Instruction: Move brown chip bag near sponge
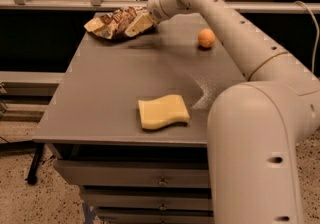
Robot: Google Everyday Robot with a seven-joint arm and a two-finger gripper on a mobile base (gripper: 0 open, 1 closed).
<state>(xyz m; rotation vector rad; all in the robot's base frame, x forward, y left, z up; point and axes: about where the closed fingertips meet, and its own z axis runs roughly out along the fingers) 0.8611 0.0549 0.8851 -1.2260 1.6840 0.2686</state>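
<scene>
The brown chip bag [111, 22] lies crumpled at the far left corner of the grey table [105, 93], dark brown with cream-tan ends. The pale-yellow sponge [163, 111] lies flat near the table's front edge, at the middle. My cream gripper [136, 26] reaches in from the right on a long white arm and sits at the bag's right end, close above the table and overlapping the bag. The bag and the sponge are far apart.
A small orange ball [206, 38] rests at the table's far right. My arm's large white segments [260, 133] fill the right side of the view. Drawers [150, 180] sit under the table front. A metal rail [60, 4] runs behind the table.
</scene>
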